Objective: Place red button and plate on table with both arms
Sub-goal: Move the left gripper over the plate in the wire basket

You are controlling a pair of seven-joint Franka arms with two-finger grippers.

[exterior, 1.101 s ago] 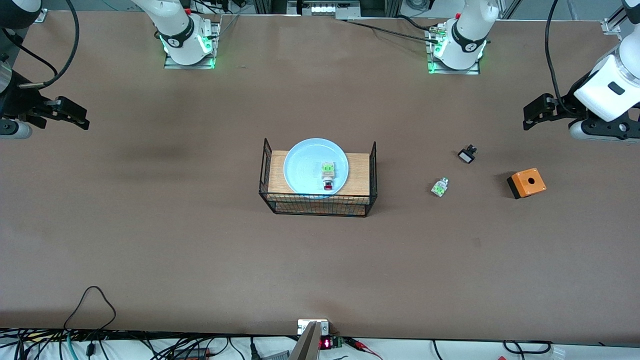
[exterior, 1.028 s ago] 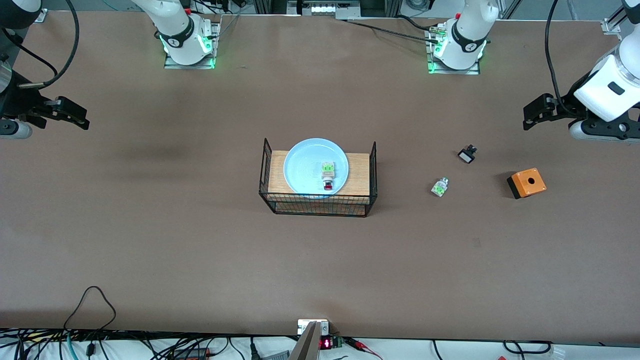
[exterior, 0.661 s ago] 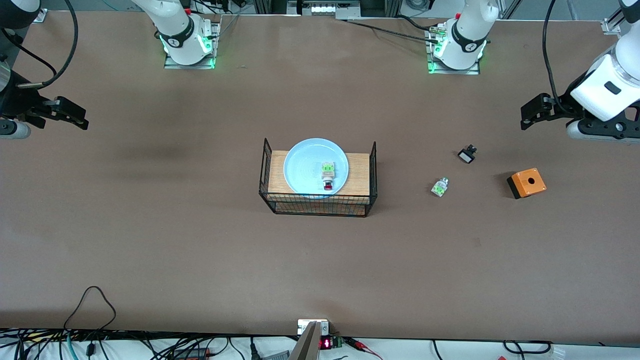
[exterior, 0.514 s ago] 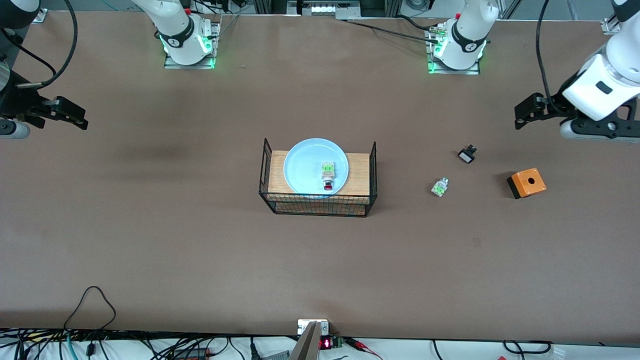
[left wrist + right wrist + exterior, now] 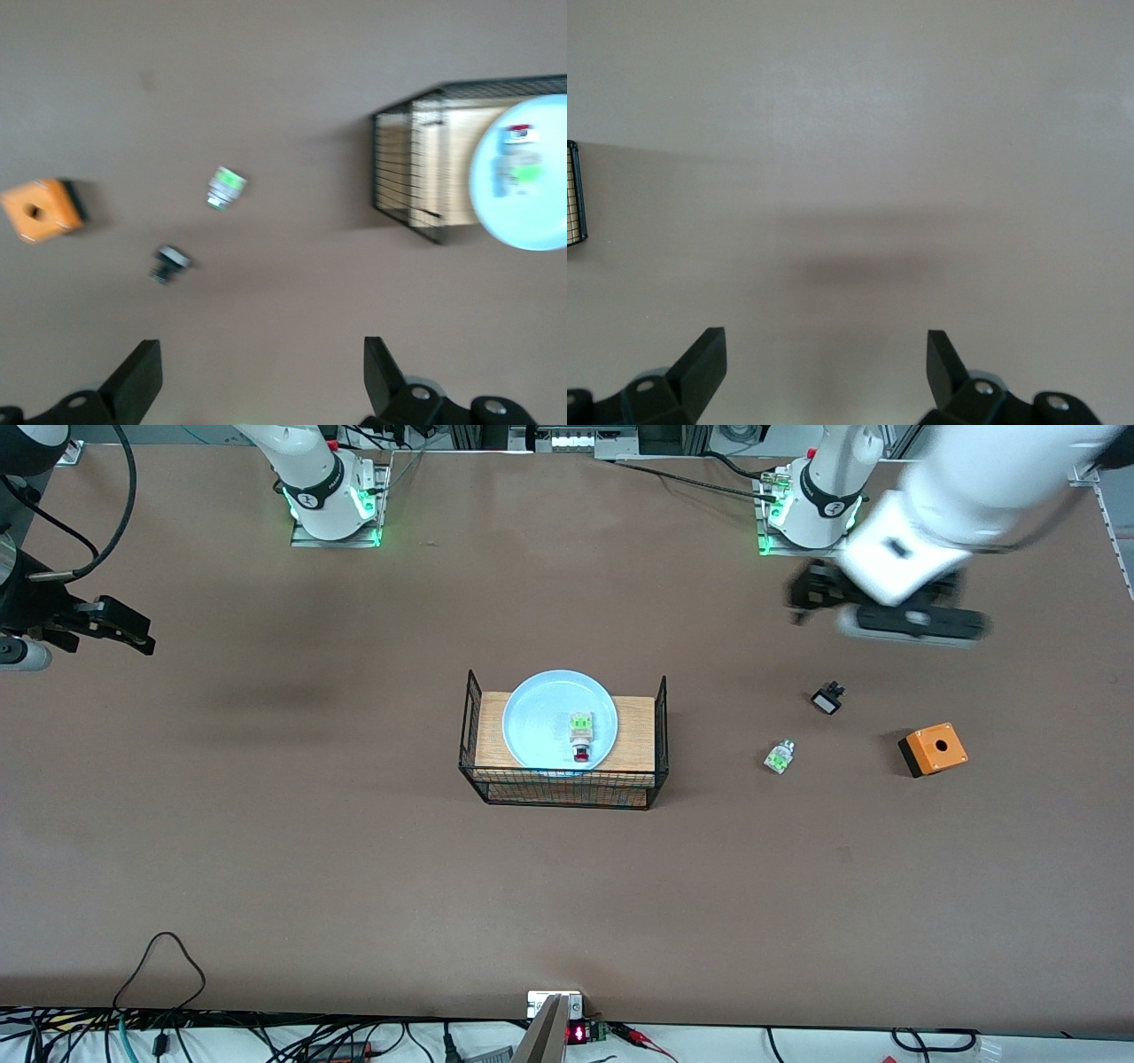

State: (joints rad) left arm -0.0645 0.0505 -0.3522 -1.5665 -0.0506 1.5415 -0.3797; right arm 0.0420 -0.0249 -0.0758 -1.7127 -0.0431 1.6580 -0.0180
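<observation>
The pale-blue plate (image 5: 558,719) rests on the wooden floor of a black wire basket (image 5: 563,788) at the table's middle. The red button (image 5: 580,739) lies in the plate, red cap toward the front camera. Both show in the left wrist view, the plate (image 5: 524,186) and the button (image 5: 516,159). My left gripper (image 5: 802,598) is open and empty, up in the air over bare table (image 5: 354,868) between the basket and the left arm's base. My right gripper (image 5: 142,638) is open and empty, over the table's edge at the right arm's end; its view shows bare table and a basket corner (image 5: 574,195).
Toward the left arm's end of the table lie a white-and-green part without a red cap (image 5: 780,756), a small black part (image 5: 827,698) and an orange box with a hole (image 5: 933,749). All three show in the left wrist view. Cables run along the front edge.
The left arm has swung fast from the table's end toward the middle, its gripper still open. The right arm has barely moved. Plate and button have not moved.
</observation>
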